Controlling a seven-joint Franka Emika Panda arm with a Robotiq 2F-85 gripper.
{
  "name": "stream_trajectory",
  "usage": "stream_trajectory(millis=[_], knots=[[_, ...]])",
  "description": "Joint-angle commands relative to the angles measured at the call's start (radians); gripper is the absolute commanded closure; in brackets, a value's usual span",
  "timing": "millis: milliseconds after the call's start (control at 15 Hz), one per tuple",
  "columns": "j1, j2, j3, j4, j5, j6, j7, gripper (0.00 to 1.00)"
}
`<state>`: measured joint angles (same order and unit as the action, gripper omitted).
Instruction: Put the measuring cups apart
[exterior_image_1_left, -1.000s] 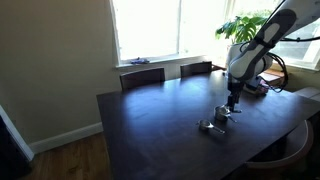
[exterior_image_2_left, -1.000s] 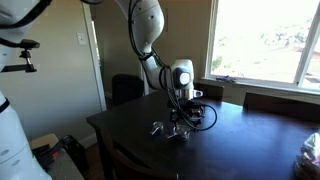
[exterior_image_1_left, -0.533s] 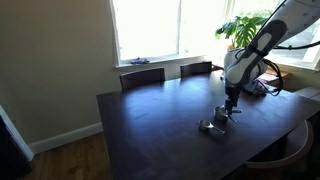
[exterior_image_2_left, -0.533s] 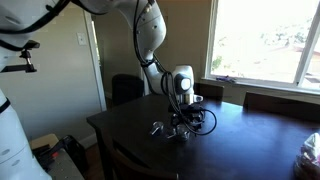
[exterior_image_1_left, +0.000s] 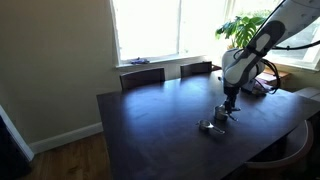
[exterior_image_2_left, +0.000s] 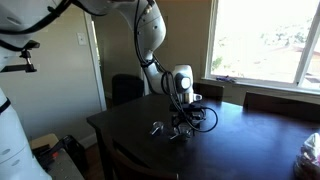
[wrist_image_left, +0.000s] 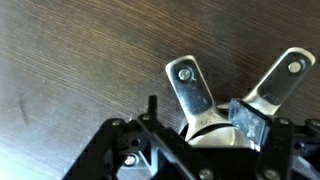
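Note:
The measuring cups (exterior_image_1_left: 214, 122) lie in a small shiny cluster on the dark wooden table (exterior_image_1_left: 150, 120), also seen as cups (exterior_image_2_left: 170, 130) from the opposite side. My gripper (exterior_image_1_left: 230, 106) (exterior_image_2_left: 183, 118) points straight down onto the cluster. In the wrist view two flat handles with holes fan out, one handle (wrist_image_left: 188, 88) upright and another handle (wrist_image_left: 280, 76) slanting right. A cup bowl (wrist_image_left: 212, 130) sits between the jaws of my gripper (wrist_image_left: 210, 132). One pad (wrist_image_left: 246, 122) stands close against it; the opposite finger is visible at the left. The jaws look partly narrowed, still open.
Two chairs (exterior_image_1_left: 142, 76) (exterior_image_1_left: 196, 68) stand at the table's window side, and a leafy plant (exterior_image_1_left: 245, 28) with cables and clutter (exterior_image_1_left: 260, 86) sits near the arm's base. A further chair (exterior_image_2_left: 125, 88) stands at the far corner. A wrapped object (exterior_image_2_left: 310, 155) lies at the table's near right.
The arm has sunk slightly onto the cups. The cups have not visibly moved.

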<state>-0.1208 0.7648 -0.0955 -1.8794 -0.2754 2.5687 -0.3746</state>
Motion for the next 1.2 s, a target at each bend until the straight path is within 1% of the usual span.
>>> stream_trajectory(millis=[0,133,200,267,333,400,467,533,600,667,733,800,867,933,1000,1067,1133], knots=[[-0.008,-0.065,0.004,-0.039,-0.032,-0.039,-0.039,0.2],[-0.006,-0.073,0.003,-0.037,-0.034,-0.081,-0.048,0.23],[-0.006,-0.08,0.005,-0.04,-0.037,-0.104,-0.057,0.27],[-0.004,-0.085,0.005,-0.042,-0.041,-0.122,-0.064,0.28],[-0.005,-0.092,0.007,-0.044,-0.043,-0.139,-0.075,0.32],[-0.006,-0.098,0.01,-0.044,-0.048,-0.158,-0.087,0.33],[-0.009,-0.102,0.015,-0.039,-0.052,-0.182,-0.108,0.38],[-0.01,-0.101,0.02,-0.031,-0.054,-0.207,-0.129,0.38],[-0.017,-0.099,0.03,-0.021,-0.052,-0.225,-0.159,0.36],[-0.023,-0.093,0.04,-0.013,-0.05,-0.232,-0.185,0.36],[-0.02,-0.087,0.042,-0.007,-0.054,-0.237,-0.199,0.32],[-0.015,-0.08,0.04,-0.001,-0.057,-0.243,-0.203,0.32],[-0.01,-0.074,0.04,0.007,-0.058,-0.253,-0.207,0.29],[-0.008,-0.069,0.04,0.01,-0.061,-0.254,-0.211,0.31],[-0.005,-0.062,0.038,0.014,-0.067,-0.247,-0.212,0.26],[-0.004,-0.057,0.036,0.018,-0.073,-0.247,-0.214,0.26],[-0.003,-0.054,0.034,0.019,-0.083,-0.24,-0.213,0.22]])
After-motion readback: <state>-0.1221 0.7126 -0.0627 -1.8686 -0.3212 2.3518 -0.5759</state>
